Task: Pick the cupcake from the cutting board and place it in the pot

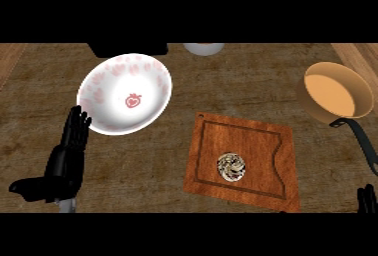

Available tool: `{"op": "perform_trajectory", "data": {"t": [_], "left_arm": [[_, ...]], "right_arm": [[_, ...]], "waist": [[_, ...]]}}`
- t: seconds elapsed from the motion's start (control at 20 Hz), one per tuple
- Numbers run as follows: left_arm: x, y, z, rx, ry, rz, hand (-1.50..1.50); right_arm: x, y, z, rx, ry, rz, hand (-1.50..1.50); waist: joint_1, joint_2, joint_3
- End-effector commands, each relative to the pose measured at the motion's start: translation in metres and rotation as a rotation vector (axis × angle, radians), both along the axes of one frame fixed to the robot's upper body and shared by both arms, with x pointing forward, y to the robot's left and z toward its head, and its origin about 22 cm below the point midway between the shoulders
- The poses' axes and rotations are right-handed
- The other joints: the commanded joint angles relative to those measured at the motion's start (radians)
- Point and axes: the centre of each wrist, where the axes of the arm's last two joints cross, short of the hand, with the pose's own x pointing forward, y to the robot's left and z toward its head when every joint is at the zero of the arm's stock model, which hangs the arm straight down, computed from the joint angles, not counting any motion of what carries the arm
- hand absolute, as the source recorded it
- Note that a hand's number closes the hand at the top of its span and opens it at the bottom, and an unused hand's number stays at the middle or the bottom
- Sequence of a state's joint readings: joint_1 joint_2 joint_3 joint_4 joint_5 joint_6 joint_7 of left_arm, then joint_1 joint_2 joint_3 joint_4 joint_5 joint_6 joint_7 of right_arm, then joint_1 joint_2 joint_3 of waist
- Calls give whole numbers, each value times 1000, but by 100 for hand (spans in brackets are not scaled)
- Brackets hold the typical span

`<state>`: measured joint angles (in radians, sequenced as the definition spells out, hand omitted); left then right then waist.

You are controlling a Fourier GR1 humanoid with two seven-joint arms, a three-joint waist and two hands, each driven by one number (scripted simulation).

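Note:
A small cupcake (231,167) with pale swirled topping sits on the wooden cutting board (247,135), toward its near edge. The copper-coloured pot (338,90) with a dark handle (363,142) stands at the right, beyond the board. My left hand (68,160) rests open at the lower left, fingers up, well apart from the board. Only the fingertips of my right hand (366,199) show at the lower right corner, to the right of the board and below the pot's handle.
A white bowl (125,92) with pink heart marks lies at the back left, just beyond my left hand. A dark object (127,49) and a white round object (204,48) sit at the far edge of the wooden counter.

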<state>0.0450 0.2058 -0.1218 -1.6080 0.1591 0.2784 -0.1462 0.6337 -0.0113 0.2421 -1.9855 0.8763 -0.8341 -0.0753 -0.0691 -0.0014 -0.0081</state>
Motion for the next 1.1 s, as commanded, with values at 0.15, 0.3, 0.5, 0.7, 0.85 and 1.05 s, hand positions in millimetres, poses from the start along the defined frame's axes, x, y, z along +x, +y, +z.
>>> {"op": "perform_trajectory", "data": {"t": [0.15,0.3,0.5,0.7,0.85,1.05], "left_arm": [[-2,-15,3,-13,-18,-63,0],[5,-15,6,3,-37,-57,0],[5,-31,-1,0,-23,-65,0],[7,-33,1,-8,-27,-85,0],[6,-22,3,-9,-3,-89,0],[18,-25,6,-7,-12,-91,0]], "right_arm": [[-52,34,-17,41,340,-107,-150],[-49,53,-11,60,378,-120,-150],[-36,72,4,69,409,-149,-150],[-21,89,7,61,529,-198,-150],[-14,107,14,59,594,-244,-150],[18,136,18,72,625,-242,-150]], "waist": [[50,17,0],[59,19,0],[66,17,2],[71,15,3],[75,9,5],[75,7,7]]}}
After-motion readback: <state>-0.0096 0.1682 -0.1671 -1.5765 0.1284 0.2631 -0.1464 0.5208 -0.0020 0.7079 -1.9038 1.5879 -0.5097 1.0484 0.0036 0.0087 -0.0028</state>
